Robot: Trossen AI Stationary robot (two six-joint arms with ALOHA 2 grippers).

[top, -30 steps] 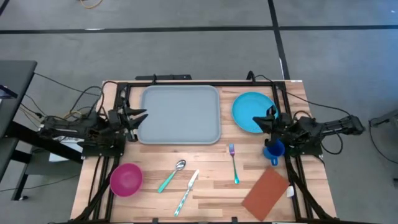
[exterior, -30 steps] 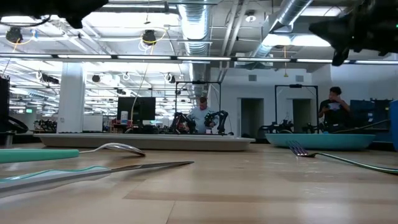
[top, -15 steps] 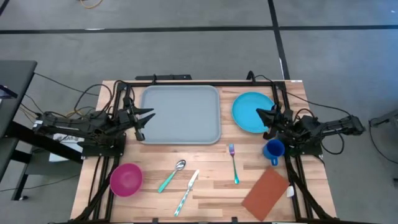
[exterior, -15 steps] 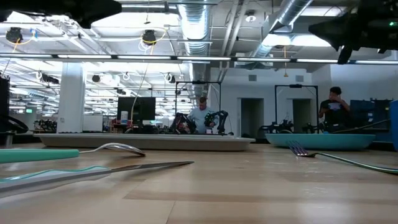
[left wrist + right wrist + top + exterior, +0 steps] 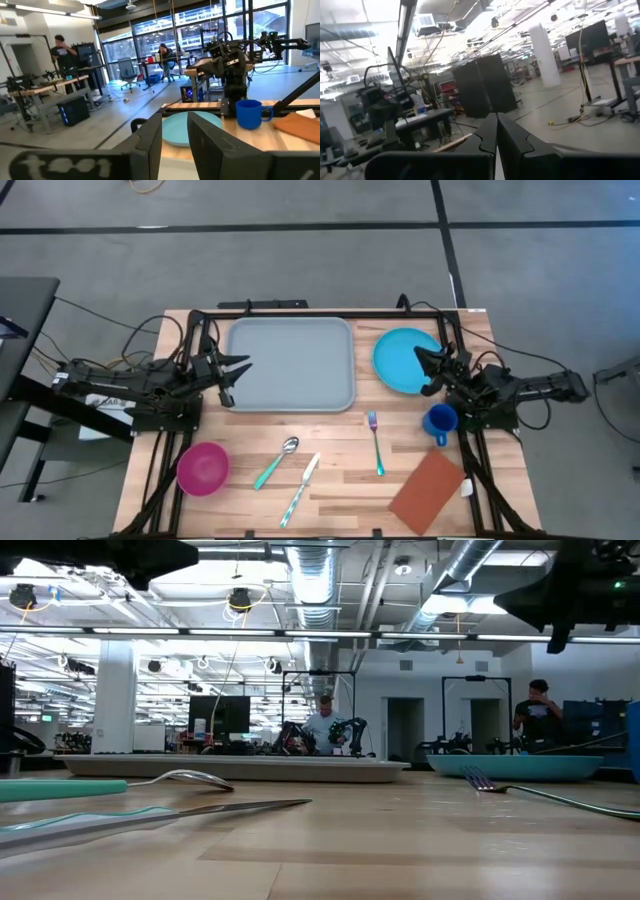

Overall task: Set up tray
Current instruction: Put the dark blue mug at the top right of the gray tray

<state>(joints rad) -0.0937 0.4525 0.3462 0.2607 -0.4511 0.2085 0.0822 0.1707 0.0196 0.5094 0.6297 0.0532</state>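
The light grey-blue tray [image 5: 290, 365] lies flat on the far middle of the table, also seen in the low view as the tray [image 5: 235, 768]. My left gripper [image 5: 236, 376] hovers over the tray's left edge, slightly open, its fingers [image 5: 150, 145] pointing toward the table's right. My right gripper [image 5: 425, 370] hovers over the right edge of the round blue plate [image 5: 405, 360], shut, pointing left [image 5: 496, 135]. Both are held high above the table in the low view.
A blue mug [image 5: 438, 421] stands near the plate. A fork [image 5: 376, 442], a spoon [image 5: 277, 460] and a knife [image 5: 300, 488] lie on the near middle. A pink bowl [image 5: 203, 468] sits near left, a rust-brown napkin [image 5: 428, 490] near right. People stand in the room beyond.
My left gripper has moved toward the table's right, a little further in over the tray's left edge. My right gripper has shifted toward the far edge, still over the plate's right side. No object has moved.
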